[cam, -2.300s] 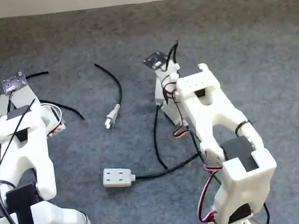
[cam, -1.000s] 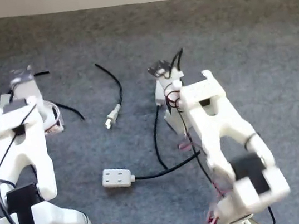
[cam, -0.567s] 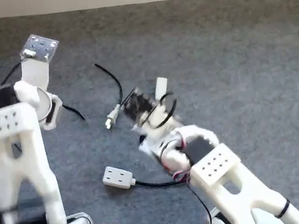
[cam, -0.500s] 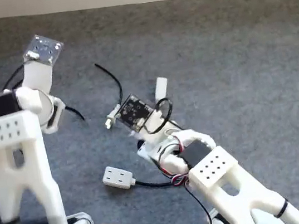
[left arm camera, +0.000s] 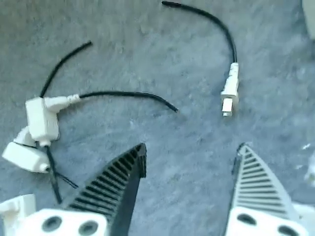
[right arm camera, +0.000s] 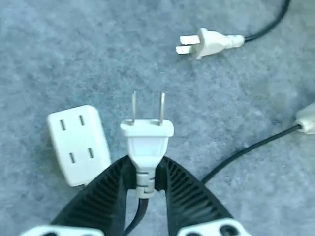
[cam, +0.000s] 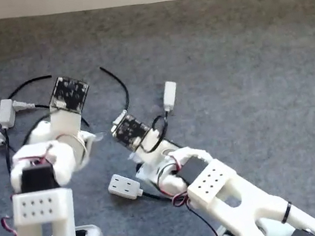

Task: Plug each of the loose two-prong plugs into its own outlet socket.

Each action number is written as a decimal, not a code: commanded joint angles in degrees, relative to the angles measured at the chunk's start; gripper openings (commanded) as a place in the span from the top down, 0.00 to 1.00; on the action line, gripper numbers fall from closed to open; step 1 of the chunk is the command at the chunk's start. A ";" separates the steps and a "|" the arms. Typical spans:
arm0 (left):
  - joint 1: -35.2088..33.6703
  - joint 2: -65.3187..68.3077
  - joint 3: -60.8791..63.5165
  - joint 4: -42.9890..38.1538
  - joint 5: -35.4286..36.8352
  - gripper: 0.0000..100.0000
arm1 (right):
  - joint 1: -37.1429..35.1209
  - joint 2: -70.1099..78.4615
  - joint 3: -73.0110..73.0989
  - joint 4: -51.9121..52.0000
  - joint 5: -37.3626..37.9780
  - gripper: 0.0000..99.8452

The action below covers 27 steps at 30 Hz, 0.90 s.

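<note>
We see the right claw (right arm camera: 146,168) closed tight on a white two-prong plug (right arm camera: 146,133). Its ribbed black fingers (right arm camera: 118,184) pinch the plug's neck where the black cord (right arm camera: 139,209) leaves it. The two flat prongs point away from the claw and stand bare, in no slot. Just beside the plug, the white outlet block (right arm camera: 78,143) lies flat on the grey carpet (right arm camera: 59,49) with its four slots facing up and unfilled. We cannot tell whether plug and block touch. Beyond the prongs, well apart, a loose plug (right arm camera: 206,43) lies on its side.

The left claw (left arm camera: 191,150) is wide open and holds nothing, its two fingers hanging over the carpet. The loose plug lies beyond the gap, nearer one finger, with its curving black lead (left arm camera: 226,34) running away from it. To the other side, a pair of white outlet blocks (left arm camera: 42,118) lie close together, with black cords trailing from them.

In the high view, the outlet block sits between the two arms near their bases, and the right arm's wrist leans over the carpet just past it. The block pair lies at the left arm's outer side. A white cord end (cam: 169,94) rests beyond the right wrist.
</note>
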 commanded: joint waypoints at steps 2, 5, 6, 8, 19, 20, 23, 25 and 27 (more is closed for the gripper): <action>5.93 -8.13 7.08 -4.57 5.71 0.65 | -2.07 0.04 0.04 -0.48 -1.23 0.99; 8.13 -9.63 11.30 -6.77 5.80 0.64 | -2.15 -0.04 0.22 -0.40 -1.23 0.99; 8.40 -9.71 12.70 -7.82 5.80 0.64 | -2.15 -0.04 0.22 -0.22 -1.23 0.99; 8.57 -9.71 15.16 -9.85 5.80 0.64 | -2.15 -0.04 -0.22 1.63 -1.23 0.99; 8.66 -9.98 19.47 -11.60 5.80 0.64 | -1.80 -15.34 -6.29 13.67 -0.88 0.99; 8.66 -9.98 19.56 -11.52 5.80 0.64 | -1.71 -15.78 -7.34 14.11 -0.88 0.99; 10.07 -9.71 19.91 -11.25 5.80 0.64 | -0.48 -15.43 -9.45 14.20 -0.88 0.99; 11.65 -9.98 21.23 -11.52 5.80 0.64 | 0.84 -14.37 -11.12 14.29 -0.79 0.99; 12.44 -10.07 21.67 -11.52 5.80 0.64 | 2.24 -13.23 -12.35 14.29 -0.79 0.99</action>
